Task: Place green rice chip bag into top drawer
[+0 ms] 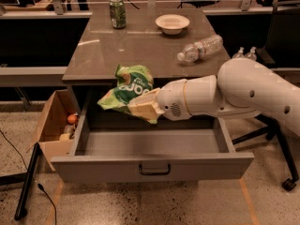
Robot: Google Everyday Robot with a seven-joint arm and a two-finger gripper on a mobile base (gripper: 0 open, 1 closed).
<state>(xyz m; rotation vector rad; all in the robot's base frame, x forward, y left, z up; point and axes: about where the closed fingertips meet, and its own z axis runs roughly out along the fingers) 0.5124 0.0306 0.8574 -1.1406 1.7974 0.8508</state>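
Observation:
The green rice chip bag (130,89) is glossy green with white lettering and is held in the air over the back left part of the open top drawer (152,165). My gripper (143,110) is shut on the bag's lower edge, with its pale fingers (146,109) clamped on the foil. The white arm reaches in from the right, level with the table's front edge. The drawer is pulled out below the table; its grey floor shows nothing in it and its dark handle (154,169) is at the front centre.
On the table (140,46) stand a green soda can (117,12), a white bowl (172,23) and a lying plastic bottle (200,48). A brown cardboard box (55,125) with small items sits on the floor left of the drawer. A black stand and cable lie at lower left.

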